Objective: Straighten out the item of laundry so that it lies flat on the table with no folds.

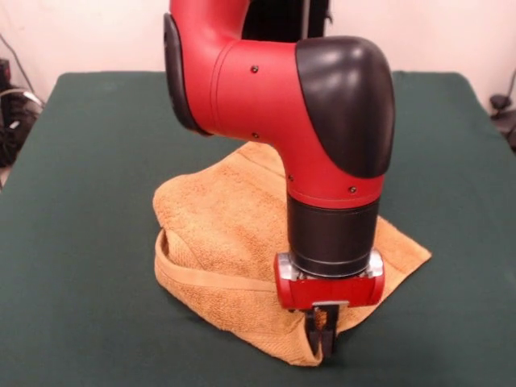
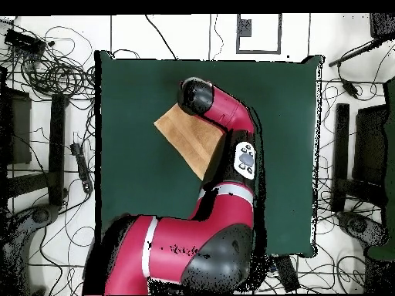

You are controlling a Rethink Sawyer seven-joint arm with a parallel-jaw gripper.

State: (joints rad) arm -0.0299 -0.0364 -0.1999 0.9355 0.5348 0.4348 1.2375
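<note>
Towel: the golden-orange towel [image 1: 230, 234] lies near the middle of the table [image 1: 81, 242], folded over on itself and bunched, with a ribbed band running along its doubled front edge. In the overhead view it shows as a tan wedge [image 2: 189, 137] partly hidden under the arm.

Table: dark green cloth, much bigger than the towel, with bare surface on all sides of it.

Arm: the red and black arm [image 1: 322, 121] reaches down over the towel's front corner, and its wrist hides part of the cloth in both views.

Gripper: the gripper [image 1: 323, 329] sits at the towel's front corner, low against the table. Its dark fingers are closed on the towel, with a bit of orange cloth showing between them just under the red wrist block.

Step in hand: judged from the pinch on the corner, this is the grasp at the start of an unfolding pull. The towel is far from flat, so most of the task is left.

Next move: it probably calls for lifting the held corner a little and drawing it outward, away from the bulk of the towel, so the upper layer peels off the lower one.

Risk: a pinch on both layers would drag the whole bundle across the felt rather than open it. How many layers are held cannot be told here.
</note>
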